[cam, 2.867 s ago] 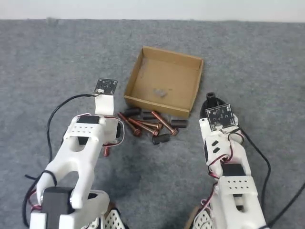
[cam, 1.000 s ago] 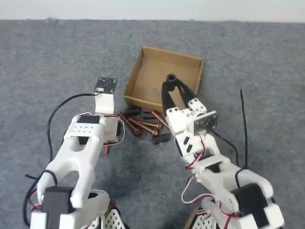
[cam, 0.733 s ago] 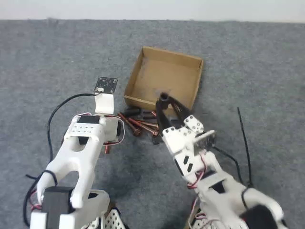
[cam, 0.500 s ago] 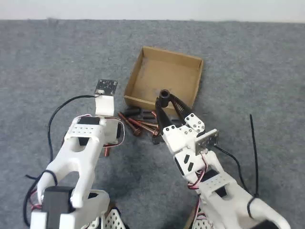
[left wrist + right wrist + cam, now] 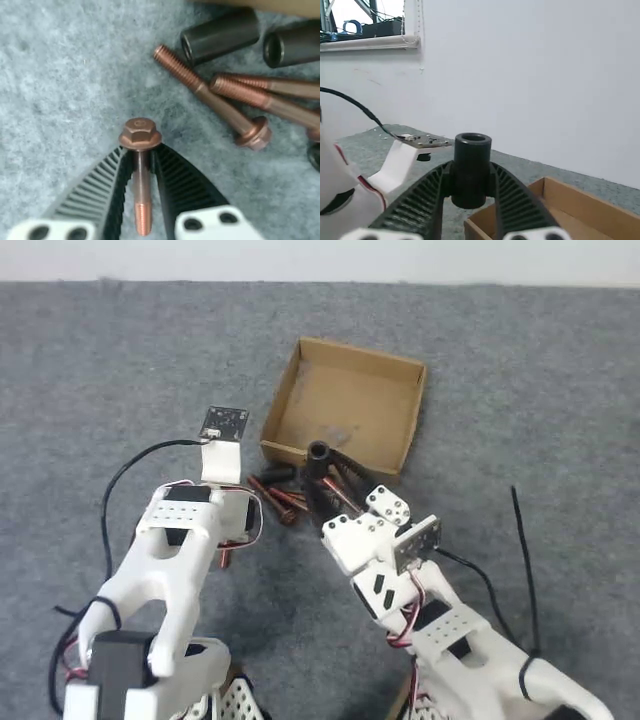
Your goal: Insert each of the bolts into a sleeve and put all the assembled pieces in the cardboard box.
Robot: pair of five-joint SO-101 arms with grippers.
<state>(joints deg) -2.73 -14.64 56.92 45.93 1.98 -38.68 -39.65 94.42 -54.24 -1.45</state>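
My left gripper (image 5: 141,165) is shut on a copper bolt (image 5: 140,165), hex head pointing outward just above the grey carpet; in the high view the bolt (image 5: 223,555) shows beside the left arm. My right gripper (image 5: 471,182) is shut on a black sleeve (image 5: 471,167), held upright with its bore up. In the high view that sleeve (image 5: 319,453) hangs over the pile, near the front wall of the cardboard box (image 5: 290,382). Loose copper bolts (image 5: 212,102) and black sleeves (image 5: 220,34) lie on the carpet in front of the box.
The left arm's wrist camera board (image 5: 223,422) sticks out just left of the box. Grey carpet (image 5: 120,360) stretches around the box on all sides. A faint mark (image 5: 338,433) shows on the box floor.
The right arm has swung from the right side to the middle and drawn back over the pile, holding the black sleeve upright. The left arm has stayed put with its bolt.
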